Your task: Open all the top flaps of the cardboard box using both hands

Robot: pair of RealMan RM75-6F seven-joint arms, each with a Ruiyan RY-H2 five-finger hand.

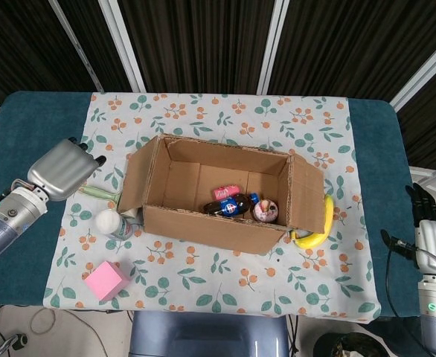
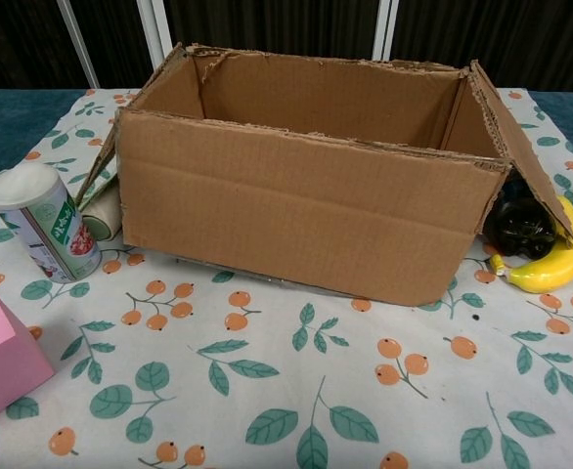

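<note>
The cardboard box (image 1: 222,193) stands in the middle of the floral cloth with its top uncovered. Its left flap (image 1: 132,182) hangs outward and down, and its right flap (image 1: 307,192) slopes out over the banana. In the chest view the box (image 2: 306,205) fills the middle, with the left flap (image 2: 99,168) drooping and the right flap (image 2: 521,161) slanting down. My left hand (image 1: 63,168) hovers left of the box, apart from the flap, holding nothing with its fingers half curled. My right hand (image 1: 425,222) stays off the table's right edge, empty. Neither hand shows in the chest view.
Inside the box lie a dark bottle (image 1: 229,204), a pink pack and a small cup (image 1: 265,211). A banana (image 1: 319,223) lies by the right flap. A white-topped can (image 1: 111,222), a pale roll (image 2: 99,213) and a pink cube (image 1: 105,280) sit at the left front.
</note>
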